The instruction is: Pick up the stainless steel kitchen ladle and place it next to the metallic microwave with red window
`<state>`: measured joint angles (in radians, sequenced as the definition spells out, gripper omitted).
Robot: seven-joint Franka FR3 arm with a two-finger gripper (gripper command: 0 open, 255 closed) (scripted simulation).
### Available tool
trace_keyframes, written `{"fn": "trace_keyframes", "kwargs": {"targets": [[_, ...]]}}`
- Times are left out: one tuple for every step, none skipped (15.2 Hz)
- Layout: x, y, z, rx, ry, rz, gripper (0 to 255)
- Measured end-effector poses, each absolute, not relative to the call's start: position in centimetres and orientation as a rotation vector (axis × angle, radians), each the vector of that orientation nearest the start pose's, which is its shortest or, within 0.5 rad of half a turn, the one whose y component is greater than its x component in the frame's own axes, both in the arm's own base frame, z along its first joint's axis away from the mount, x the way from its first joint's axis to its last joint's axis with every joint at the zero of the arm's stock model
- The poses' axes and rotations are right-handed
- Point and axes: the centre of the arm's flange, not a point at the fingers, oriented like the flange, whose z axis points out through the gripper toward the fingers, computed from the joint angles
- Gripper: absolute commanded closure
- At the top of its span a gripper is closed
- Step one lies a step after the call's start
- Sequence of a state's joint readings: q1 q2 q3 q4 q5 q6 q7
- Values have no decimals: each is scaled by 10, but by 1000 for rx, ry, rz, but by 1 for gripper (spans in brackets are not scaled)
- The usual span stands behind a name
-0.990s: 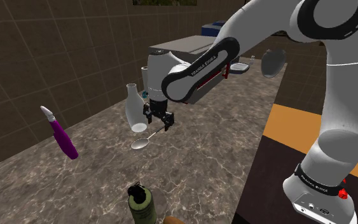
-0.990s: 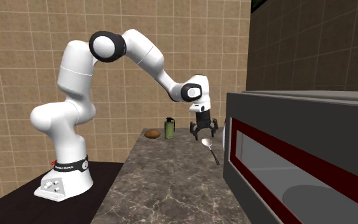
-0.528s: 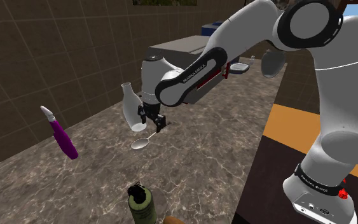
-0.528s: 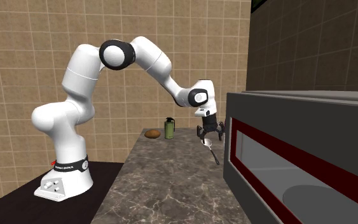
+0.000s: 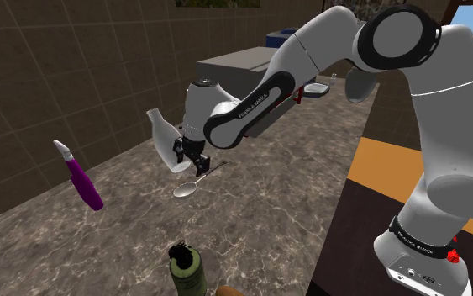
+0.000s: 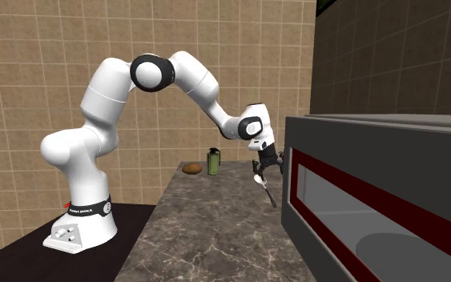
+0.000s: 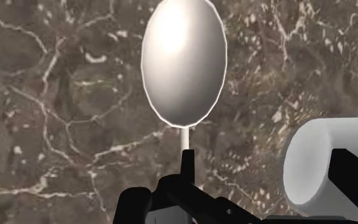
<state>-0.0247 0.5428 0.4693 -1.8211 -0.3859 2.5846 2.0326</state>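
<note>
End effector (image 5: 197, 163) is open near the ladle (image 7: 184, 60) handle, since I'm judging the bowl too wide to pinch; ladle is lying flat mid-desk (image 5: 268, 210), toward the wall edge, near the microwave (image 5: 243, 60).

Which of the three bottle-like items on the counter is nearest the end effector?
The white vase, right beside the end effector; the purple bottle and green bottle are well away.

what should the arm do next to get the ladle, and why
Probably ease the gripper straight down onto the handle of the ladle. The ladle lies flat on the marbled counter, the gripper hangs just over its handle, and the white vase is tipping over against it, so avoid sideways drift.
</note>
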Motion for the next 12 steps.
{"fn": "trace_keyframes", "kwargs": {"targets": [[616, 271, 292, -2200, 1819, -161, 0], [614, 262, 281, -2226, 1852, -141, 255], [606, 253, 275, -2274, 1903, -113, 255], [602, 247, 271, -2298, 1927, -98, 255], [600, 244, 269, -2311, 1940, -90, 255], [600, 242, 268, -2317, 1946, -86, 255], [599, 242, 268, -2320, 1947, -84, 255], [599, 242, 268, -2321, 1948, -83, 255], [599, 243, 268, -2322, 1948, -83, 255], [599, 243, 268, -2322, 1948, -83, 255], [599, 243, 268, -2322, 1947, -83, 255], [604, 245, 266, -2320, 1947, -88, 255]]}}
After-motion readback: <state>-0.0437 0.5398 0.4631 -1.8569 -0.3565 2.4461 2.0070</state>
